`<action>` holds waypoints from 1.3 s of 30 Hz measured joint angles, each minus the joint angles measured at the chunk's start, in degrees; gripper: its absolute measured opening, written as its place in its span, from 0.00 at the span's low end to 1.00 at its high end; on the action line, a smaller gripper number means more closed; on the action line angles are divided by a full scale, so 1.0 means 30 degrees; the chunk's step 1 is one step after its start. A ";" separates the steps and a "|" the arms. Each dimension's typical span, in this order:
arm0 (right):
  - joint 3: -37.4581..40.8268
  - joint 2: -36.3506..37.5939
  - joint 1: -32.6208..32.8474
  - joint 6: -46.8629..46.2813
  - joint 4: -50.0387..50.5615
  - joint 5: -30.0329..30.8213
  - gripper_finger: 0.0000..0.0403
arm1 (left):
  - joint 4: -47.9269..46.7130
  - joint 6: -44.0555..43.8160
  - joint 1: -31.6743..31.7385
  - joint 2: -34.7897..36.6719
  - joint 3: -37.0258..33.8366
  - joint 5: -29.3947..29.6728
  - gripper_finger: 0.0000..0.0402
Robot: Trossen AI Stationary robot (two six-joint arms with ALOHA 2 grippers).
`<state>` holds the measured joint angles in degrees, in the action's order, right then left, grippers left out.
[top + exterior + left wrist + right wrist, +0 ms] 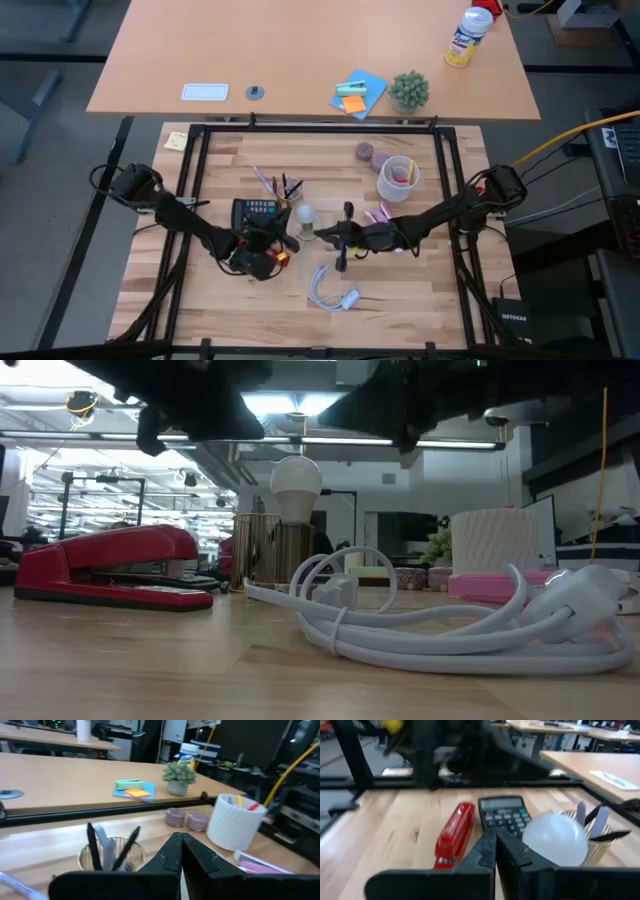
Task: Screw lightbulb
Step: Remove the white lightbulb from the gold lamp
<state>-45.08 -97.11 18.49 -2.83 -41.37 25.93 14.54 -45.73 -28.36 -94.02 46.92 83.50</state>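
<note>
The lightbulb [305, 214] is small, round and frosted white. It stands upright with its globe up, just right of the black calculator [258, 210]. It also shows in the low view [297, 485] and the right wrist view [554, 840]. I cannot make out what its lower end rests on. My right gripper [323, 233] is shut and empty, a little to the near right of the bulb and pointing toward the table's left; its fingertips [495, 837] meet. My left gripper [290, 243] is shut and empty, just left of the bulb; its fingertips [181, 840] meet.
A red stapler [454, 836] lies on the near side of the calculator, under my left arm. A gold pen holder [111, 854] stands behind the bulb. A white cup [397, 178] is at the far right. A white looped cable [333, 290] lies near the front edge.
</note>
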 joint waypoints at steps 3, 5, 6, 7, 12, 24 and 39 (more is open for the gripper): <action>0.0009 -0.0589 -0.0039 -0.0076 -0.0215 0.0085 0.02 | -0.0734 -0.0229 0.0823 0.0000 0.0000 -0.1028 0.00; 0.0009 -0.1048 -0.0203 -0.0095 -0.0286 0.0279 0.02 | -0.1359 -0.0706 0.1349 0.0000 0.0000 -0.2330 0.00; 0.0009 -0.1246 -0.0275 -0.0095 -0.0258 0.0430 0.02 | -0.1674 -0.1011 0.1588 0.0000 0.0000 -0.3080 0.00; 0.0016 -0.1434 -0.0339 -0.0102 -0.0257 0.0535 0.02 | -0.2021 -0.1226 0.1804 0.0000 -0.0004 -0.3778 0.00; 0.0009 -0.1903 -0.1080 -0.0118 -0.0392 0.0833 0.02 | -0.2670 -0.2066 0.2382 0.0000 -0.0007 -0.6317 0.00; 0.0041 -0.1971 -0.2101 -0.0124 -0.0206 0.1045 0.02 | -0.2918 -0.2762 0.1310 0.0000 -0.0066 -0.6082 0.00; 0.0009 -0.2000 -0.2626 -0.0059 -0.0688 0.5021 0.02 | -0.1083 -0.3115 -0.0271 0.0000 0.0007 -0.7106 0.00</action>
<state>-45.06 -103.11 10.61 -3.01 -43.44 40.99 11.29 -55.07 -29.17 -94.02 46.94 62.18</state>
